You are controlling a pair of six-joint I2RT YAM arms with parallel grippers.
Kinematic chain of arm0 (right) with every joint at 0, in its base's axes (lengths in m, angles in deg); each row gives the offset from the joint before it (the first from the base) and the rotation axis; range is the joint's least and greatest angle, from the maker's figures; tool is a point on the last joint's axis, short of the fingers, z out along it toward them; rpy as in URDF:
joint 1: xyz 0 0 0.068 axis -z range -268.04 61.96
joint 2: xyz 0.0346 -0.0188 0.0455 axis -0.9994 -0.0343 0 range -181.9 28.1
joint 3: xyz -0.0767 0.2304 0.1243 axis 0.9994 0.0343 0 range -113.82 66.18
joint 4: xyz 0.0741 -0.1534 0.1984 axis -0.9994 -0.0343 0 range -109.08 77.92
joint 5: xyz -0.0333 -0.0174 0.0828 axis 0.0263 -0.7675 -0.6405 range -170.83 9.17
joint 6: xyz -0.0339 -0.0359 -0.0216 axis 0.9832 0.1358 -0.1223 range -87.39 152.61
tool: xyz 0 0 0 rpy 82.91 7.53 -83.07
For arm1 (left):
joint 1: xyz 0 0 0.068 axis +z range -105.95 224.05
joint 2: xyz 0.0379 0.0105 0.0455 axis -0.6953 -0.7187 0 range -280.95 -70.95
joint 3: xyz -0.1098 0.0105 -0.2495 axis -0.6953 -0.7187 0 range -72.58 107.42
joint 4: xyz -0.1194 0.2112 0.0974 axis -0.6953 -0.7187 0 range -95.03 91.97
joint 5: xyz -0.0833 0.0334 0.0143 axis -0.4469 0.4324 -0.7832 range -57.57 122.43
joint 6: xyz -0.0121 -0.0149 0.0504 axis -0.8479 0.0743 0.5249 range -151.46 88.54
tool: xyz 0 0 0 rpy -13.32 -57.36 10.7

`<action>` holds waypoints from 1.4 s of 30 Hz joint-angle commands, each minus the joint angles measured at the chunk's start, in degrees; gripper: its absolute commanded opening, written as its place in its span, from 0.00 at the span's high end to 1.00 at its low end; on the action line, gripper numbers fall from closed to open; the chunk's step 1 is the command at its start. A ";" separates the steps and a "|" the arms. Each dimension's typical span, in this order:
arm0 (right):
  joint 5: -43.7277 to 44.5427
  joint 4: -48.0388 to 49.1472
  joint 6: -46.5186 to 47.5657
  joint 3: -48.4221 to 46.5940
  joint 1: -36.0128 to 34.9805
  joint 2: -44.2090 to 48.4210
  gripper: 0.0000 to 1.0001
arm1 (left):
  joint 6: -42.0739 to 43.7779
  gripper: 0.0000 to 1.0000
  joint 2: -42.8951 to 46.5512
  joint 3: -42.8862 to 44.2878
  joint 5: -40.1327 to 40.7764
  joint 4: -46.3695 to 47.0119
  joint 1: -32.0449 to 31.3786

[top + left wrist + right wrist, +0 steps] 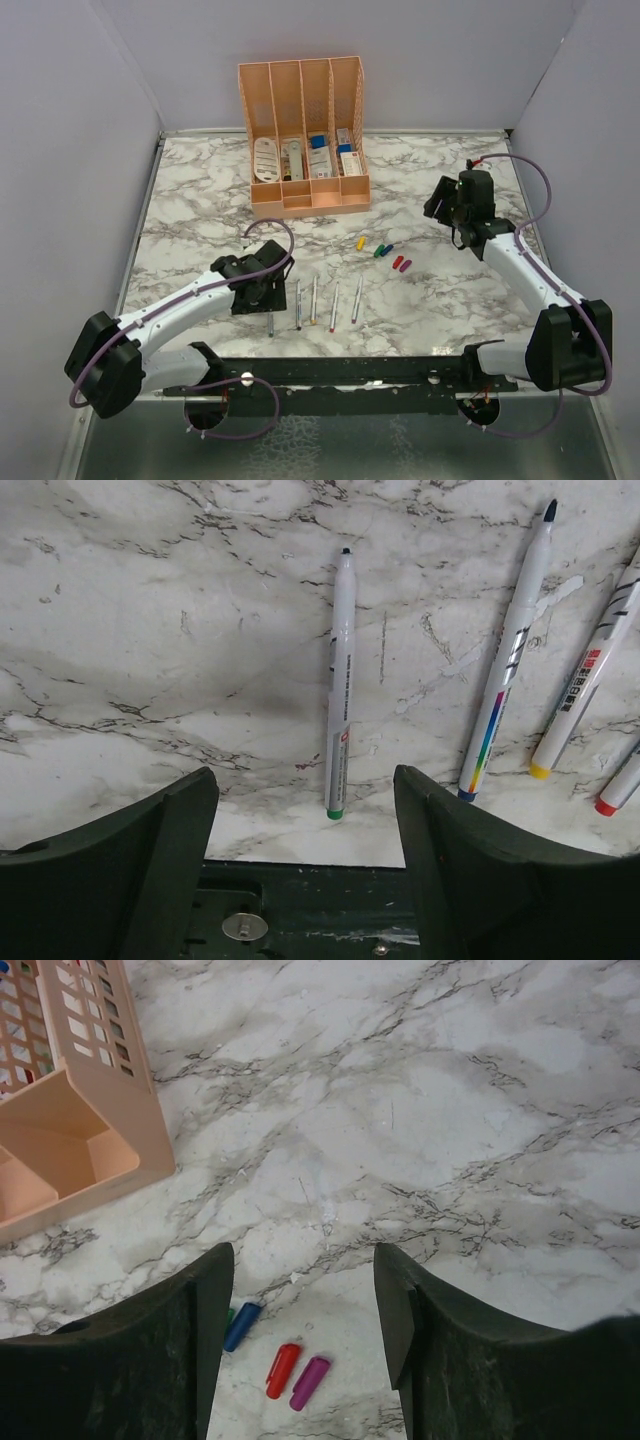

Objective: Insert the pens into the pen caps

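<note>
**Operator:** Which pen do I go for, and how?

**Spotter:** Take the green-ended pen [341,680]. It's the leftmost of the pens [314,300] lined up close to the near edge of the table [190,210], left of centre. Your left gripper [303,780] hangs right over its barrel, with its fingers [160,850] spread and nothing between them. I'd move down to the barrel and pinch across it near the middle. That way it should lift level and leave the writing tip free for a cap.

**Operator:** And my right side?

**Spotter:** Your right gripper [302,1255] is also spread wide and empty, above bare marble toward the right edge. The pen caps [383,250] lie loose right of centre, between the organiser [303,135] and the near edge. In the wrist view, the blue cap [241,1326], red cap [283,1370] and magenta cap [309,1382] sit just short of the fingers. The green cap [378,252] is mostly hidden there behind one finger.

**Operator:** What's the pen like?

**Spotter:** It's thin and grey-white with a printed barrel, and its fine dark tip points to the far edge. It'll likely roll, so close on it squarely.
</note>
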 commanded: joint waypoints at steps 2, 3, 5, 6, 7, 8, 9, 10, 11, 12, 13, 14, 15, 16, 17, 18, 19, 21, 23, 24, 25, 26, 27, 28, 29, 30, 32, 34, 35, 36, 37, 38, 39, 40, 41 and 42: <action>-3.50 1.78 -3.36 -0.80 0.95 -0.23 0.51 | 4.92 0.33 -2.10 1.45 -5.89 -1.58 -0.24; -3.71 2.17 -3.83 -0.34 1.15 -0.23 0.60 | 5.57 0.35 -2.78 1.66 -6.36 -1.53 -0.21; -4.52 2.91 -4.11 0.20 1.64 -0.38 0.62 | 7.05 0.37 -4.59 2.18 -7.06 -1.65 -0.11; -4.81 2.94 -4.13 0.20 1.85 -0.54 0.62 | 7.65 0.38 -5.47 2.45 -7.35 -1.63 -0.11; -4.70 2.66 -4.13 -0.02 1.95 -0.70 0.62 | 8.16 0.39 -6.31 2.71 -7.57 -1.61 -0.02; -4.33 2.22 -4.06 -0.27 1.97 -0.87 0.58 | 8.62 0.38 -7.13 3.00 -7.83 -1.61 0.01; -3.88 1.90 -4.06 -0.55 1.99 -0.91 0.55 | 8.90 0.36 -7.97 3.34 -7.88 -1.61 0.06; -3.25 1.52 -3.93 -0.85 1.93 -0.93 0.51 | 9.05 0.35 -8.55 3.55 -7.83 -1.66 0.14; -2.83 1.16 -3.69 -1.13 1.92 -0.81 0.49 | 9.21 0.35 -9.16 3.71 -7.68 -1.77 0.22; -2.34 1.01 -3.37 -1.31 1.98 -0.65 0.49 | 9.34 0.35 -9.67 3.87 -7.51 -1.74 0.37; -1.82 0.93 -2.94 -1.41 2.04 -0.40 0.49 | 9.56 0.35 -10.06 4.06 -7.26 -1.71 0.60; -1.49 0.92 -2.56 -1.54 1.97 -0.14 0.49 | 9.86 0.35 -10.57 4.23 -7.10 -1.69 0.86; -1.20 1.01 -2.17 -1.51 1.95 0.12 0.49 | 10.32 0.35 -11.04 4.49 -7.04 -1.69 1.31; -1.03 1.06 -1.85 -1.48 1.95 0.34 0.49 | 10.91 0.35 -11.56 4.74 -7.04 -1.63 1.89; -0.87 1.14 -1.58 -1.43 1.97 0.46 0.49 | 11.63 0.35 -12.13 5.00 -7.10 -1.66 2.32; -0.83 1.15 -1.32 -1.49 1.96 0.47 0.49 | 12.15 0.36 -12.55 5.23 -7.16 -1.65 2.81; -0.89 1.15 -1.18 -1.51 1.97 0.48 0.48 | 12.66 0.36 -13.04 5.47 -7.25 -1.61 3.20; -1.31 1.22 -0.89 -1.67 1.95 0.32 0.48 | 13.27 0.38 -14.02 5.88 -7.58 -1.66 4.20; -1.92 1.34 -0.88 -1.94 1.96 -0.03 0.48 | 13.88 0.39 -14.86 6.47 -8.32 -1.52 5.13; -2.18 1.50 -0.85 -2.01 1.99 -0.23 0.48 | 13.97 0.39 -15.14 6.73 -8.66 -1.33 5.49; -2.36 1.64 -0.82 -2.12 1.93 -0.41 0.48 | 13.91 0.40 -15.40 6.94 -9.15 -1.04 5.65; -2.60 1.67 -0.79 -2.24 1.93 -0.67 0.48 | 13.79 0.42 -15.53 7.08 -9.87 -0.75 5.77; -2.73 1.68 -0.73 -2.48 1.92 -1.00 0.48 | 13.50 0.44 -15.68 7.10 -10.41 -0.40 5.86; -2.72 1.58 -0.76 -2.66 1.92 -1.28 0.48 | 13.14 0.45 -15.73 7.15 -11.05 -0.04 5.87; -2.79 1.46 -0.79 -2.87 1.95 -1.56 0.48 | 12.74 0.46 -15.82 7.11 -11.70 0.31 5.87; -2.87 1.41 -0.79 -3.01 1.93 -1.81 0.48 | 12.23 0.46 -15.91 7.06 -12.21 0.65 5.87; -3.16 1.41 -0.88 -3.17 1.92 -2.14 0.48 | 11.26 0.47 -15.97 6.74 -13.49 1.60 5.85; -3.59 1.56 -0.97 -3.26 1.98 -2.41 0.48 | 10.40 0.48 -15.86 6.14 -14.35 2.40 5.87; -3.83 1.59 -0.97 -3.27 1.93 -2.49 0.48 | 10.00 0.49 -15.88 5.80 -14.64 2.58 5.87; -3.90 1.59 -1.03 -3.31 1.92 -2.51 0.48 | 9.69 0.50 -15.89 5.48 -14.82 2.67 5.87; -4.02 1.58 -0.97 -3.35 1.96 -2.51 0.48 | 9.44 0.51 -15.87 5.18 -14.92 2.68 5.87; -4.07 1.59 -1.01 -3.35 1.92 -2.51 0.48 | 9.30 0.52 -15.80 4.89 -15.02 2.70 5.87; -4.15 1.57 -0.99 -3.35 1.94 -2.51 0.48 | 9.15 0.54 -15.79 4.64 -15.03 2.70 5.87; -4.31 1.52 -1.01 -3.35 1.94 -2.56 0.48 | 9.05 0.55 -15.78 4.53 -15.03 2.70 5.87; -4.50 1.50 -0.99 -3.35 1.93 -2.60 0.48 | 8.93 0.56 -15.80 4.43 -15.04 2.68 5.87; -4.62 1.46 -1.01 -3.38 1.93 -2.58 0.48 | 8.83 0.57 -15.91 4.43 -15.08 2.68 5.87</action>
